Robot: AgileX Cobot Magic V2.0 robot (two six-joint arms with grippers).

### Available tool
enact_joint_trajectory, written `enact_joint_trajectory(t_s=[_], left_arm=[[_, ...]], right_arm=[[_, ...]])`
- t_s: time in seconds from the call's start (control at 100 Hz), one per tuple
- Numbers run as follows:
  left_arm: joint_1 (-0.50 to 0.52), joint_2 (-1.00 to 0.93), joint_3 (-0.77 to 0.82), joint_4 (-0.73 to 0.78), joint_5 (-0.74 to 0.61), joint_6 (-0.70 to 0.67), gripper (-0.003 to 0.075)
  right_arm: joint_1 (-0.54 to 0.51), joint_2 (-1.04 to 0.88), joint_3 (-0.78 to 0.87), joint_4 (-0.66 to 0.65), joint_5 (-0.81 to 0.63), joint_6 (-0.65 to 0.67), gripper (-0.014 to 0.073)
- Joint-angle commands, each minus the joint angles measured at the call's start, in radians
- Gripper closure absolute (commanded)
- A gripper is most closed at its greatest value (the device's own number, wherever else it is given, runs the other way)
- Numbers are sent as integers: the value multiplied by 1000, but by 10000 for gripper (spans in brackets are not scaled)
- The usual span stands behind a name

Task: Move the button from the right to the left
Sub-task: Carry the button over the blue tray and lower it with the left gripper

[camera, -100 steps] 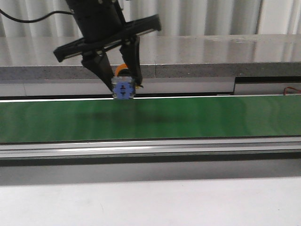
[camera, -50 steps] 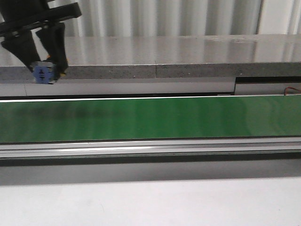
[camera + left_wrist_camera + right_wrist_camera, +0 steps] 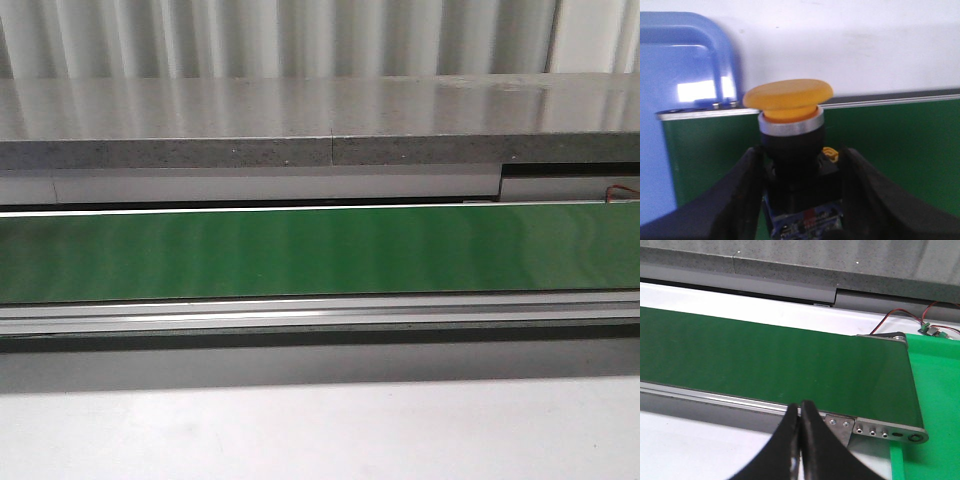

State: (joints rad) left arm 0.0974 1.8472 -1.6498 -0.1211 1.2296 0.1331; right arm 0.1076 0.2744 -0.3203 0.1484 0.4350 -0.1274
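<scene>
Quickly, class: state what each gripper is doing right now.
Left gripper: closed on the button.
Right gripper: closed, holding nothing.

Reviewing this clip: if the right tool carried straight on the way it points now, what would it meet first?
Most likely the green conveyor belt. The right tool, shut and empty, points down toward the belt's near rail; depth is unclear, so the rail could come first.

Bright even light, glare on blue bin [image 3: 700,90], close button [image 3: 788,95] soft, front view slightly blurred
</scene>
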Motion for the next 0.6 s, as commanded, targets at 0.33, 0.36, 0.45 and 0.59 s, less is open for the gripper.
enact_joint_trajectory(t_s=[0.33, 0.36, 0.45, 0.59], left_arm=[[230, -54, 10, 67, 37, 59, 615], [244, -51, 18, 69, 37, 59, 615], [279, -37, 36, 94, 37, 59, 615], [318, -13, 38, 141, 37, 59, 615]], right_arm=[[2, 8, -29, 4, -81, -13, 660], [2, 8, -29, 4, -81, -13, 660], [2, 8, -29, 4, -81, -13, 660], [2, 8, -29, 4, -81, -13, 660]])
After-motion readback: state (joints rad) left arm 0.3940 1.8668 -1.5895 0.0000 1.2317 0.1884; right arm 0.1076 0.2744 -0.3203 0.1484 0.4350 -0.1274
